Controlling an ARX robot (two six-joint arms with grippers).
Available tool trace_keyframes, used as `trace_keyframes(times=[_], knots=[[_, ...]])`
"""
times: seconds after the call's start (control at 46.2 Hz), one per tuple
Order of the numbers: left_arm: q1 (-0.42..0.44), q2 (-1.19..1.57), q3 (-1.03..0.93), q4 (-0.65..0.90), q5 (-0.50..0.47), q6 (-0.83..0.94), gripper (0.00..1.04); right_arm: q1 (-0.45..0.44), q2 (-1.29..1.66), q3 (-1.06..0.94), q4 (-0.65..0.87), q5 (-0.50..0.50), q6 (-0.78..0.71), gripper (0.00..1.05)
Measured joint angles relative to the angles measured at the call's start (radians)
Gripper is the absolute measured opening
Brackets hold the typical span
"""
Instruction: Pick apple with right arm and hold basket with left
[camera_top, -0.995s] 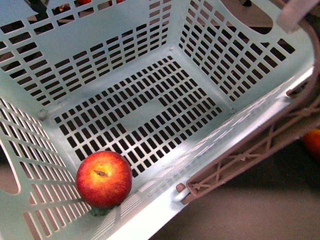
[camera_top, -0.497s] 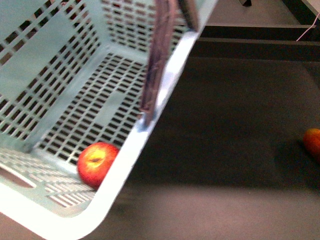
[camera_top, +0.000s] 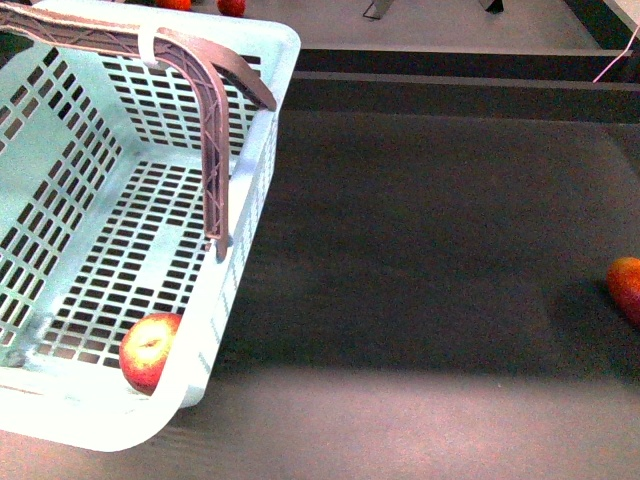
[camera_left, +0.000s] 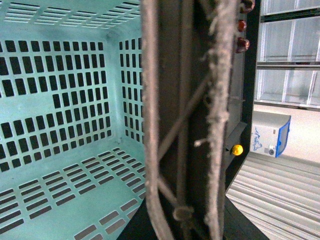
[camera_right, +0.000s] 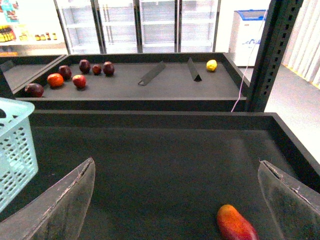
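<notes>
The pale mint basket (camera_top: 60, 215) fills the left of the front view, its slotted floor tilted. The red-and-yellow apple (camera_top: 150, 352) lies inside it, in the near corner against the wall. The basket's brown lattice handle reaches down to its right wall. In the left wrist view the handle (camera_left: 192, 200) shows close up beside the basket's interior (camera_left: 60, 100). My right gripper (camera_right: 177, 210) is open and empty above the dark mat, well right of the basket's corner (camera_right: 15, 150).
An orange-red fruit (camera_right: 235, 225) lies on the dark mat between the right fingers, and at the right edge (camera_top: 627, 285) of the front view. A raised back shelf holds red fruit (camera_right: 55, 80), dark purple fruit (camera_right: 34, 90) and a yellow one (camera_right: 212, 65).
The basket has swung from filling the front view to its left side. The apple stayed in the near corner.
</notes>
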Motion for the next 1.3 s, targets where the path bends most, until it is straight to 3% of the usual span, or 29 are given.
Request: trace_keyframes(times=[0.627, 1.017, 1.168, 1.298], knots=[[0.037, 0.067, -0.137, 0.056, 0.014, -0.019, 0.07, 0.0, 0.0, 0.0, 0.0, 0.0, 0.0, 0.96], [0.023, -0.061, -0.152, -0.168, -0.009, -0.066, 0.68, 0.0, 0.0, 0.0, 0.0, 0.0, 0.0, 0.96], [0.016, -0.244, -0.172, -0.293, -0.037, -0.086, 0.99, 0.0, 0.0, 0.0, 0.0, 0.0, 0.0, 0.96], [-0.009, -0.435, -0.171, -0.412, -0.058, -0.081, 0.98, 0.0, 0.0, 0.0, 0.0, 0.0, 0.0, 0.96]])
